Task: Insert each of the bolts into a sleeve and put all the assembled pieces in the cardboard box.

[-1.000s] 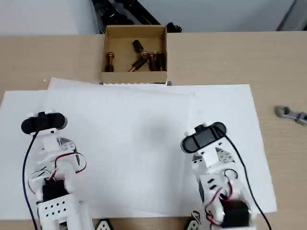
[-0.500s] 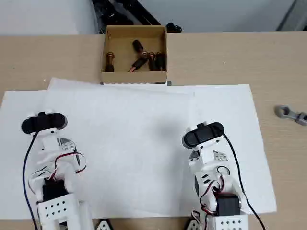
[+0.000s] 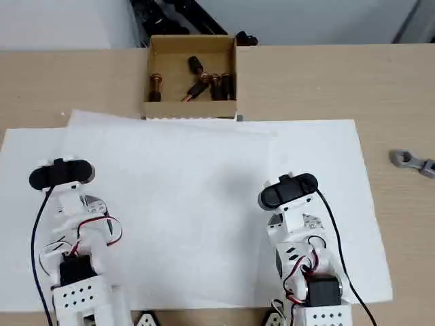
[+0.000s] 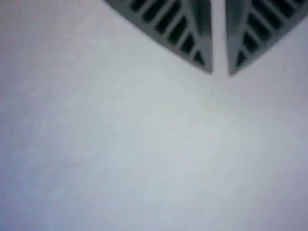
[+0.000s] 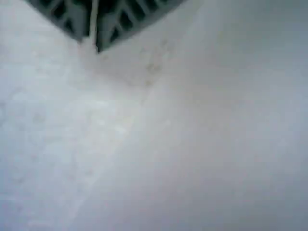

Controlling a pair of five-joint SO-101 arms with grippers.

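Note:
The cardboard box (image 3: 190,109) stands at the far middle of the table. Several copper-coloured bolts in dark sleeves (image 3: 206,84) lie inside it, one apart at its left side (image 3: 155,85). My left arm (image 3: 62,174) is folded back at the near left, over the white paper. My right arm (image 3: 288,191) is folded back at the near right. The left gripper (image 4: 219,71) hangs close above bare paper, shut with a thin slit between its fingers and nothing in it. The right gripper (image 5: 92,44) is shut over the paper too, holding nothing.
A large white paper sheet (image 3: 204,204) covers the table's middle and near part. A metal wrench (image 3: 411,161) lies on the bare wood at the far right. Dark gear (image 3: 170,17) sits behind the box.
The right arm has drawn back toward its base and straightened, then settled. The left arm and the box contents have not moved.

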